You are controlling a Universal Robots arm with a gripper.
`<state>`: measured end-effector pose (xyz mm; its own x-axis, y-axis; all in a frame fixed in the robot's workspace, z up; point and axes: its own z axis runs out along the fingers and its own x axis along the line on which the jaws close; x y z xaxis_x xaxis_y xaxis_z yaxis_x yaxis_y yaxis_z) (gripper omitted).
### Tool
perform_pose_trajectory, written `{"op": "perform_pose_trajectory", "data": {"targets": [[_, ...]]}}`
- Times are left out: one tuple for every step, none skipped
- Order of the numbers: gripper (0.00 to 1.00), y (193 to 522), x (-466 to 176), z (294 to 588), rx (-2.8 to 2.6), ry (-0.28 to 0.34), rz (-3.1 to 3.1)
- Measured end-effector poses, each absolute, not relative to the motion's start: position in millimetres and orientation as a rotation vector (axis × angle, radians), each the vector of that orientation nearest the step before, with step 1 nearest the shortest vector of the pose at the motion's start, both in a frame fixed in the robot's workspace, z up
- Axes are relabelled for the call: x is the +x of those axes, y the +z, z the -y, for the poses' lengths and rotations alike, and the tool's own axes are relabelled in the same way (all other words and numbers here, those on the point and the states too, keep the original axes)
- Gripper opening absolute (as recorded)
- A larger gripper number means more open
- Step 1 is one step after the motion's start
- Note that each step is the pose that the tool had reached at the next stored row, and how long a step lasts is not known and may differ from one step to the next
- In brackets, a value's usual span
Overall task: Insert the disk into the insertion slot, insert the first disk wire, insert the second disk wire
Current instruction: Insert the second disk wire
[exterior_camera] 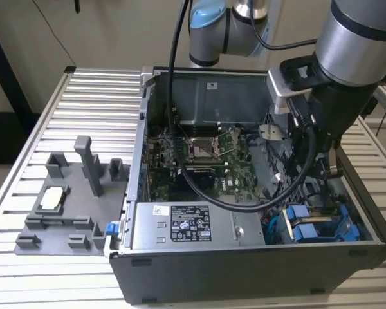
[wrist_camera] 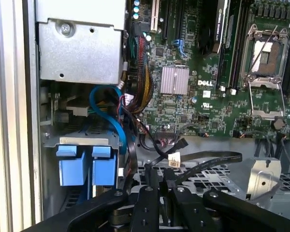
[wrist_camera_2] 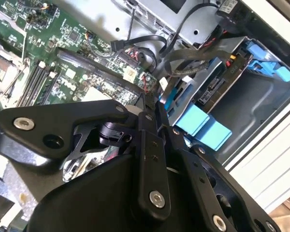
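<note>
— Status of the tool (wrist_camera: 162, 176)?

— In both wrist views it is clenched, the fingers (wrist_camera: 153, 180) drawn close together. It hangs inside the open computer case (exterior_camera: 180, 270), on the exterior view's right. A flat black cable (wrist_camera: 217, 158) runs up to the fingertips. It appears to be pinched between them.

— Location of the disk (exterior_camera: 307, 232)?

— In the case's near corner on the exterior view's right. It is seated in the insertion slot (wrist_camera: 82, 140), with the blue carrier front facing outward. In the first wrist view, a blue wire (wrist_camera: 108, 113) curves down beside the slot.

— Surroundings?

— The large silver labelled box (exterior_camera: 193, 225) lies just left of the slot along the near wall. The green motherboard (exterior_camera: 209, 154) sits further back. A thick black hose (exterior_camera: 199, 187) drapes from the arm (exterior_camera: 360, 38) across the board. The case stands on a slatted metal worktop (exterior_camera: 96, 96). A grey fixture (exterior_camera: 71, 206) sits on the worktop to the case's left, apart from the tool.
</note>
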<state>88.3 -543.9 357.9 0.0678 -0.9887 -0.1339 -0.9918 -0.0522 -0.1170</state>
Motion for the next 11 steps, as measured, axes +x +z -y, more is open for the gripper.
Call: {"op": "perform_pose_trajectory", "data": {"targets": [[0.16,358,90,545,-2.161,0.028,-2.034],[0.16,358,93,545,-2.164,0.030,-2.038],[0.16,358,95,546,-2.167,0.032,-2.041],[0.16,358,97,547,-2.171,0.033,-2.045],[0.16,358,98,548,-2.176,0.033,-2.049],[0.16,358,100,549,-2.180,0.033,-2.054],[0.16,358,102,550,-2.186,0.032,-2.059],[0.16,358,103,551,-2.191,0.031,-2.064],[0.16,358,105,552,-2.196,0.029,-2.069],[0.16,358,106,554,-2.201,0.028,-2.074],[0.16,358,108,555,-2.207,0.027,-2.079]]}}
